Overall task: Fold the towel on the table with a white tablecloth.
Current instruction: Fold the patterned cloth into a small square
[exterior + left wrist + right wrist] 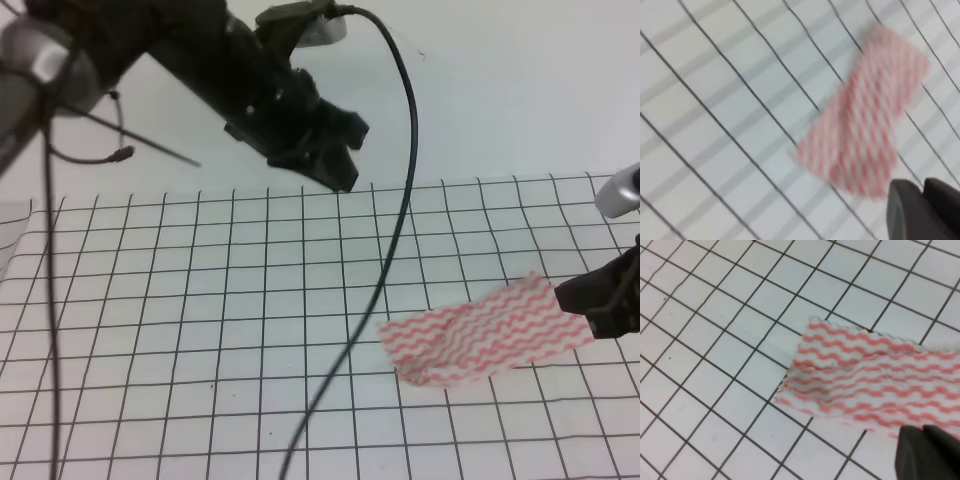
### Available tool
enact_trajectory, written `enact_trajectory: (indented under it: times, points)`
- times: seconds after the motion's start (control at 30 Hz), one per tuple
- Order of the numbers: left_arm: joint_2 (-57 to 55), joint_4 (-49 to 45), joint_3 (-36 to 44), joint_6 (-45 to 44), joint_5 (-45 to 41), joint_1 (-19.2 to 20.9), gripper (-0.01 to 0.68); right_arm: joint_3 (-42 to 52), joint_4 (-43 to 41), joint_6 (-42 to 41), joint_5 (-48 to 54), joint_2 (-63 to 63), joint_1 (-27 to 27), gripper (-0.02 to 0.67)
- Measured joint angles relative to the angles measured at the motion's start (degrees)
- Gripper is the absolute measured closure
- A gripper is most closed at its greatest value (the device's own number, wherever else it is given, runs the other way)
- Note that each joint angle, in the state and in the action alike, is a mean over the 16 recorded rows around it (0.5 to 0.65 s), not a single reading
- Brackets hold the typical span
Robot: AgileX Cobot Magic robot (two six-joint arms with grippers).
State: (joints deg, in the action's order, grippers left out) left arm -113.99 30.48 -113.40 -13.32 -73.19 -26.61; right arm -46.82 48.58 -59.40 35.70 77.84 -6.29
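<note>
Left pincer: the left pincer (335, 165) hangs high above the far middle of the counter, well apart from the towel; dark, blocky, angular body with a black cable looping down from it toward the near edge. Only blurred dark finger tips (920, 210) show in the left wrist view, and whether it is open or closed I cannot tell.
Counter: the counter (150, 300) is broad and flat, covered by the white tablecloth (200, 340), a smooth matte cloth printed with a thin black square grid; the cloth's far edge ends against a plain pale surface.
Towel: the towel (485, 332) lies on the right half of the counter, toward the right edge, flat for the most part.
Towel axis: its long axis runs on a slant, from the lower end nearer the front middle up toward the right edge; the pink-red wavy stripes run along that length.
Towel material: thin, soft, white cloth (865, 375) with a slightly rippled surface and a wavy-cut short edge; elongated rectangle, its near-left end looks a little rumpled.
Right pincer: the right pincer (600, 300), dark and matte, sits at the towel's right end, touching or overlapping it; whether it is gripping the cloth I cannot tell.
</note>
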Motion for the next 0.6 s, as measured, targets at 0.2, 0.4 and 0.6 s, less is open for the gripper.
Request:
enact_trajectory:
  times: [0.2,0.4,0.6]
  points:
    - [5.2,1.0,10.8,-3.5,2.4,0.0,0.634,0.0,0.0,0.0,0.2,0.0,0.0,0.64]
    - [4.3,4.4,17.0,-6.3,5.0,-0.2,0.615,0.0,0.2,0.0,0.5,0.0,0.0,0.64]
    - [0.2,11.5,18.2,-9.2,7.6,-0.5,0.565,0.0,0.9,0.1,0.9,0.0,0.0,0.64]
